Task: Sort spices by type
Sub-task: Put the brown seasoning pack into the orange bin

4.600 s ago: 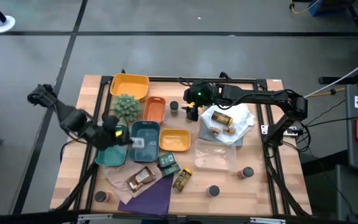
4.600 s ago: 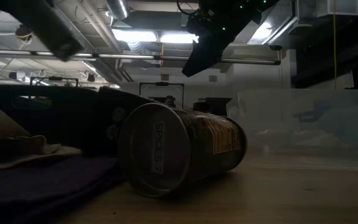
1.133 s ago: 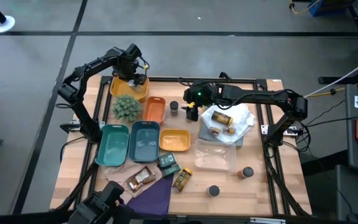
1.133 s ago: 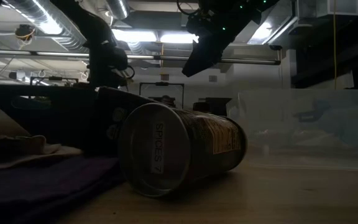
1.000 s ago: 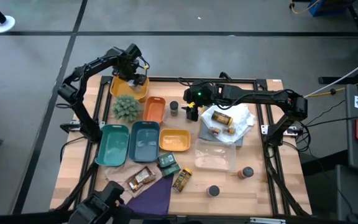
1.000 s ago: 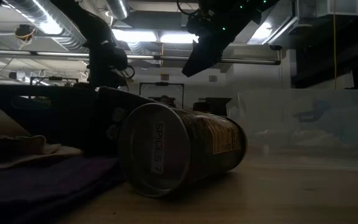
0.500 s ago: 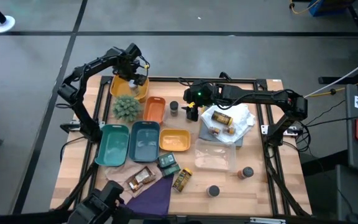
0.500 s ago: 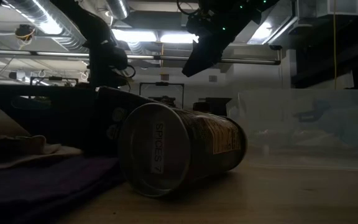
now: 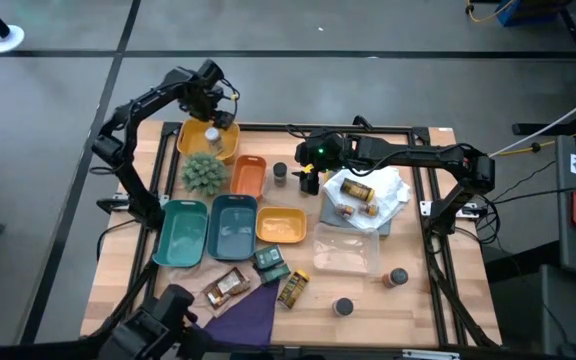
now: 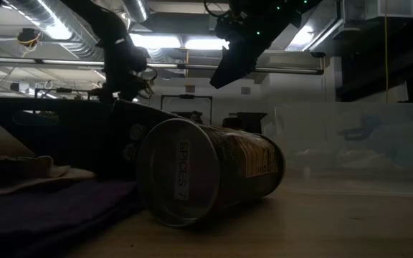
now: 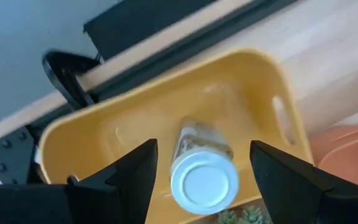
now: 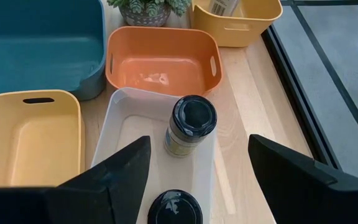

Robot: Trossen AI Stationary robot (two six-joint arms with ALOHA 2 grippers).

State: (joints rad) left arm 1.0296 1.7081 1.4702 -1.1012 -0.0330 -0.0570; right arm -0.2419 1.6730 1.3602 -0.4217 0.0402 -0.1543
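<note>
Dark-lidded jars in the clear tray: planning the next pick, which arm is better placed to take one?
Probably the right. Its open claw hangs directly over the dark-lidded jar in the clear tray. The left claw is over the yellow tray.

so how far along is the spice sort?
Early. Done: one pale-lidded jar stands in the yellow tray, and the left gripper hangs open above it. Two dark-lidded jars sit in the white tray under the open right gripper. Left: jars on the white paper and loose jars near the table's front edge.
</note>
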